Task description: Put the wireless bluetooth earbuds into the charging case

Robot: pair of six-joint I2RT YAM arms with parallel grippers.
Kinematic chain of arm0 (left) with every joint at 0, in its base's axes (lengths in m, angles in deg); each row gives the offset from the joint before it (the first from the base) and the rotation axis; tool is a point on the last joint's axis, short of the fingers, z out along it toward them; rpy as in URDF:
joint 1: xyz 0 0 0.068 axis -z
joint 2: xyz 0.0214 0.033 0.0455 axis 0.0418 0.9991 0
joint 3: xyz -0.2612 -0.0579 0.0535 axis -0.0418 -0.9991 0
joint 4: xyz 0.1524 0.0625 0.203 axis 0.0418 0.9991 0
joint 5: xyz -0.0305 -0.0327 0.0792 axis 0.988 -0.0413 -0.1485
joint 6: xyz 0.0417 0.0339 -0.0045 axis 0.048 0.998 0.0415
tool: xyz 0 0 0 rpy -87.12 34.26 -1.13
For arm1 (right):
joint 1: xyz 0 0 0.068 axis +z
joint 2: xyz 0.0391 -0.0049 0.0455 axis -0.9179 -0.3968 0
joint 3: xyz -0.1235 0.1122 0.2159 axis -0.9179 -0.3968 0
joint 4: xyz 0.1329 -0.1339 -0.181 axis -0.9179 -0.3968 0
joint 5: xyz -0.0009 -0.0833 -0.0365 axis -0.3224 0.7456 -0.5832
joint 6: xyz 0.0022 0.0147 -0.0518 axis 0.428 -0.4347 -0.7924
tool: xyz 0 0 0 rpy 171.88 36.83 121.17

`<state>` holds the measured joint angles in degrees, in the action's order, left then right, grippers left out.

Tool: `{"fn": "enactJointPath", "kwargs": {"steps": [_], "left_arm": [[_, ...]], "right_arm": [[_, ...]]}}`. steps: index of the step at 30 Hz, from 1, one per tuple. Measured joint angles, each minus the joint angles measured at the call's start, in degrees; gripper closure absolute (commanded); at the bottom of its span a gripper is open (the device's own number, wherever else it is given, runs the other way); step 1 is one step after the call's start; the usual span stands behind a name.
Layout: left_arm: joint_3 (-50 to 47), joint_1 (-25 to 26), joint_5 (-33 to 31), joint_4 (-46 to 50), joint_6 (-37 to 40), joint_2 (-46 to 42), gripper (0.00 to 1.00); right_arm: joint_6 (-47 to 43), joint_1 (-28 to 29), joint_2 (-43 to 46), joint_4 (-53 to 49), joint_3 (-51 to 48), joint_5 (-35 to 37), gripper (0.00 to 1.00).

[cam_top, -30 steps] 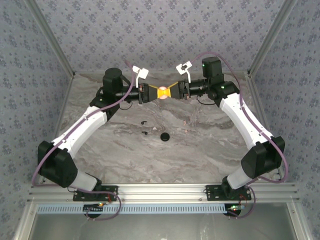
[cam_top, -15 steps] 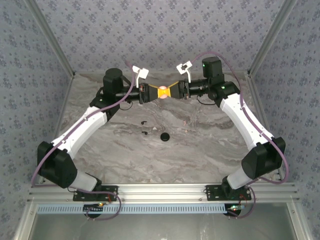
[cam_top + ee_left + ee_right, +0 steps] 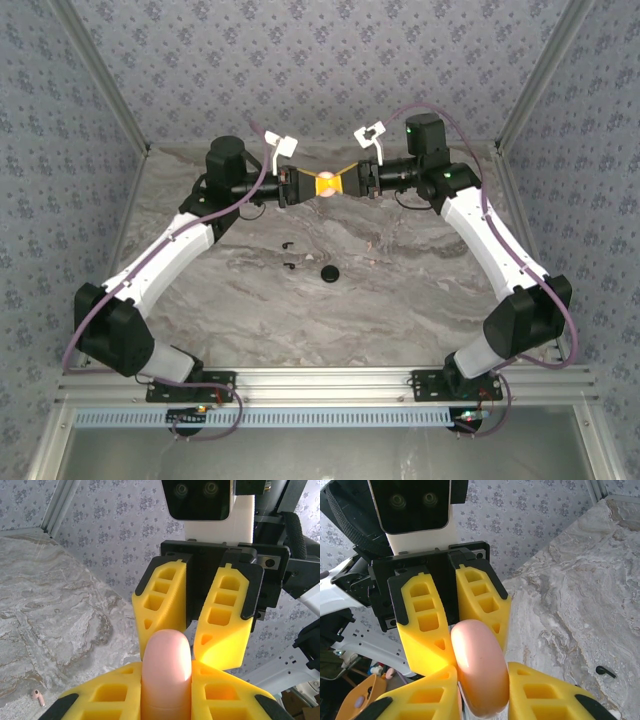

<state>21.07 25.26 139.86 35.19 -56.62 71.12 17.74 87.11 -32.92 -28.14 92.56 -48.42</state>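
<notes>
- Left claw (image 3: 316,186): pressed together on the pink charging case (image 3: 327,184), its yellow fingers flanking one end of the shell.
- Right claw (image 3: 341,183): facing the left one, fingers lying against the opposite end of the same case. It appears to pinch the case too.
- Case: held aloft between the two claws, above the far middle of the marble surface (image 3: 420,300). Whether its lid is open cannot be told.
- Two black earbuds (image 3: 288,243) (image 3: 291,264): lying on the surface nearer the arm bases, well apart from the case. A round black piece (image 3: 328,273) lies just beside them.
- Risk 1: the shell is smooth and rounded, so uneven squeeze or opposed pulling could make it slip out and drop.
- Risk 2: with both claws occupied, neither is free for the earbuds, and an untimely release would leave the case poorly supported.
- Risk 3: the earbuds are thin and tiny against broad fingers, so a later pinch may miss or flick them away.
</notes>
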Motion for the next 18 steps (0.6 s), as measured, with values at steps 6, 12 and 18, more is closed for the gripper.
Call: {"fn": "enactJointPath", "kwargs": {"steps": [6, 12, 18], "left_arm": [[0.0, 0.1, -0.2, -0.2, 0.0, -0.4, 0.86], [0.0, 0.1, -1.5, -0.4, -0.7, -0.7, 0.63], [-1.9, 0.1, -3.3, -4.0, -3.0, -1.3, 0.58]], "right_arm": [[0.8, -0.2, 0.3, 0.4, 0.0, -0.2, 0.89], [3.3, -0.5, 1.4, 2.9, -1.4, 0.6, 0.9], [6.1, -1.2, 2.5, 5.6, -1.8, 2.0, 0.9]]}}
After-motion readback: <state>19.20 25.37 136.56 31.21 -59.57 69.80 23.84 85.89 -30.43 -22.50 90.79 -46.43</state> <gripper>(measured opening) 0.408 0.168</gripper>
